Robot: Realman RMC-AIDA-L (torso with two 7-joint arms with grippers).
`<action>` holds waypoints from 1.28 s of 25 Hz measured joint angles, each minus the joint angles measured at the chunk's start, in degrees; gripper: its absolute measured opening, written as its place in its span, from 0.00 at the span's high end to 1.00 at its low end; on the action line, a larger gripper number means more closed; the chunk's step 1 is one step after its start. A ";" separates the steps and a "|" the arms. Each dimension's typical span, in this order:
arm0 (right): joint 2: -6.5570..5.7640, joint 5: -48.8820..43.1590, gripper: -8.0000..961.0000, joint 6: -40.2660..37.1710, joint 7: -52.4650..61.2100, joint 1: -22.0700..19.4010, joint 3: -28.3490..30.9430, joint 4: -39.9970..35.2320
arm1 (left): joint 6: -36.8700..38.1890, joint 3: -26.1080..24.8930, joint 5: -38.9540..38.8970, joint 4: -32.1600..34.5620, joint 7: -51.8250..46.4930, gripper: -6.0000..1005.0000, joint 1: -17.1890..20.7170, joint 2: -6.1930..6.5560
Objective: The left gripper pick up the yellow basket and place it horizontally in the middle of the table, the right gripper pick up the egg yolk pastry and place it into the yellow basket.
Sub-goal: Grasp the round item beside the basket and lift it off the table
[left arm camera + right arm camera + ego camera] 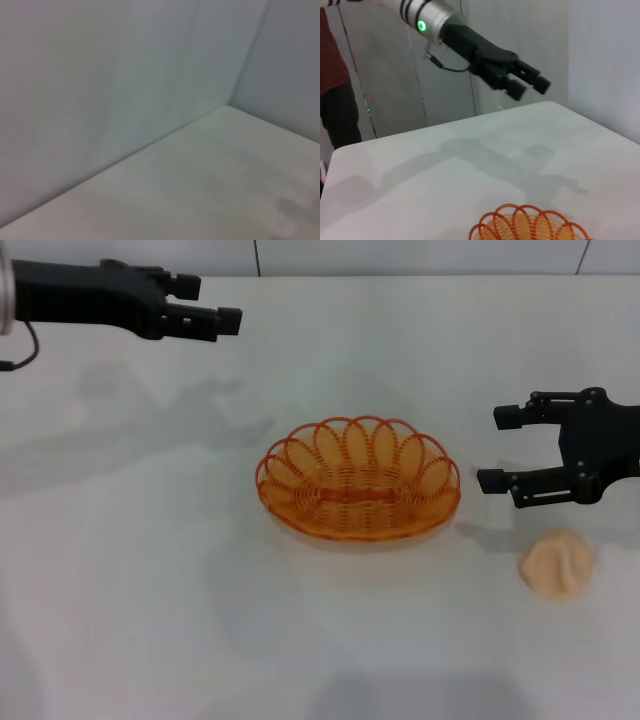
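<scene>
While the white bench (150,620) spreads across the whole head view, the yellow basket (358,480) rests flat near its middle, long side running parallel to the near edge, open side up and holding nothing. A sliver of its looped orange rim also shows in the right wrist view (530,225), with bare bench surface beyond it. Over the far left corner of the bench hangs the left gripper (205,305), raised well clear of the surface and well apart from the basket; its black forearm reaches in from the left edge, and the right wrist view shows the silver arm behind it with a green ring light lit (527,82). Its jaws are fully open, with a wide gap between the two fingers, and they grip nothing. Near the right edge of the bench the right gripper (500,448) hovers just beside the basket's right end without touching it, its jaws spread wide and empty, pointing toward the middle of the bench. Below it, closer to the near edge and toward the near right corner, the egg yolk pastry (556,563) sits alone on the bench, apart from both the basket and the gripper above it. Only a bare bench corner against pale walls appears in the left wrist view.
</scene>
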 joint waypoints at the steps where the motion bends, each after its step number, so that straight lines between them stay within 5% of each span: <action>1: 0.00 -0.05 0.20 0.06 0.34 0.00 -0.02 0.00 | 1.71 0.00 -0.48 -0.02 1.18 0.14 0.16 0.37; 11: -0.48 -2.88 0.20 -0.51 4.33 -0.61 0.43 -2.32 | 14.71 4.52 2.96 0.29 5.90 0.14 -0.50 1.01; 17: -0.27 -10.46 0.21 -2.44 10.68 -1.34 0.47 -7.86 | 15.62 8.86 3.16 0.82 6.20 0.14 -1.06 0.38; 32: -0.26 -20.06 0.21 -3.73 17.23 -1.54 0.14 -10.66 | 14.73 9.19 3.24 0.34 6.55 0.14 -1.85 0.04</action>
